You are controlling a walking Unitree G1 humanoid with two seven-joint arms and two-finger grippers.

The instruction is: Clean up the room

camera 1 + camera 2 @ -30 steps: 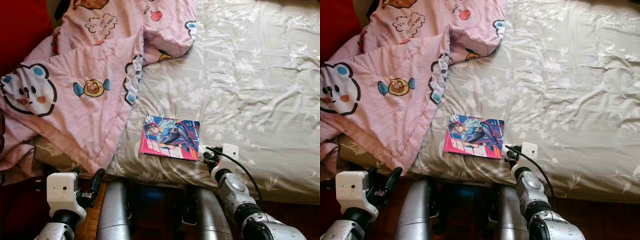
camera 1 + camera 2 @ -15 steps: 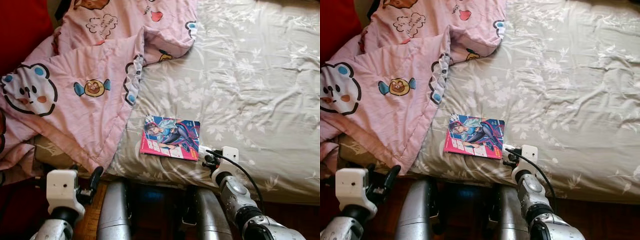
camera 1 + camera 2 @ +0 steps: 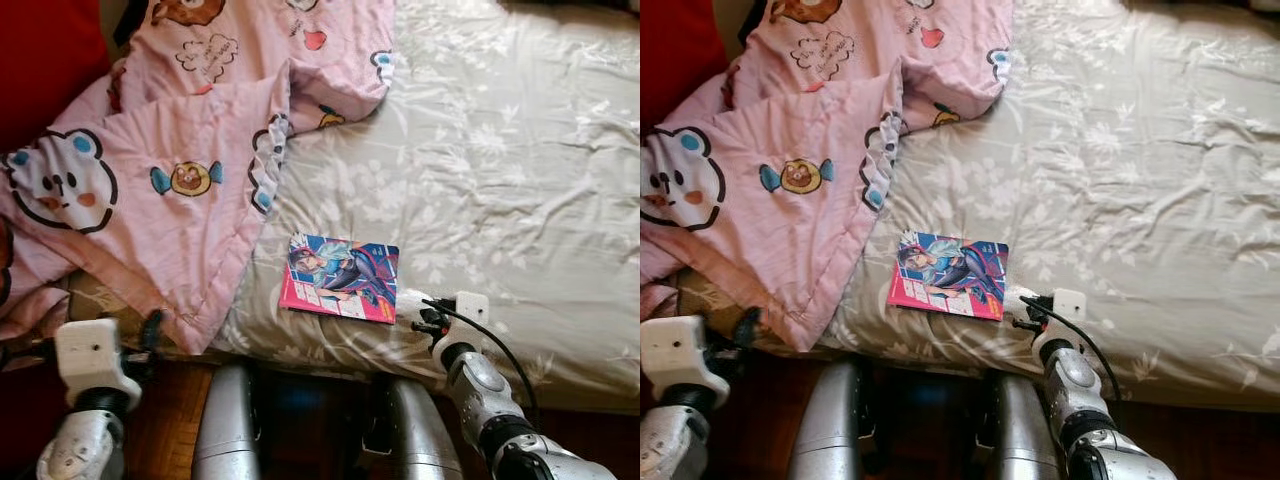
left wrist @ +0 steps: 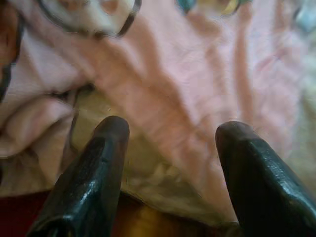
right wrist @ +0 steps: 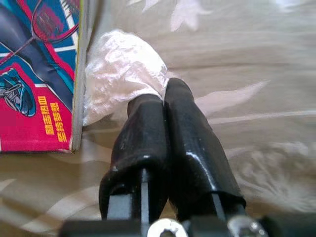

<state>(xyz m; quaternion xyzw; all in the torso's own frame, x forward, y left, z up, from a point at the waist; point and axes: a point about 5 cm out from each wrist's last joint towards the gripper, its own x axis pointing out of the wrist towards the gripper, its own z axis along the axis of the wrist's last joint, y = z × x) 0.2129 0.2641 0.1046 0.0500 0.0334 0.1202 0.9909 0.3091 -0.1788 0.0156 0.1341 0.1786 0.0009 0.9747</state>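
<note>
Right tool (image 5: 165, 91) clenched on a white plastic wad (image 5: 121, 69) beside the comic book (image 3: 341, 276) on the bed (image 3: 520, 180); left tool (image 4: 170, 128) released.

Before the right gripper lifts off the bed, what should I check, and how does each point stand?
1. Right gripper shut on the crumpled plastic wrapper: ok.
2. Wrapper free of the comic book: cannot tell; it lies against the book's edge.
3. Bedsheet not pinched with the wrapper: cannot tell.
4. Left gripper open, holding nothing, low by the pink blanket: ok.
5. Book flat on the bed, away from the edge: ok.
</note>
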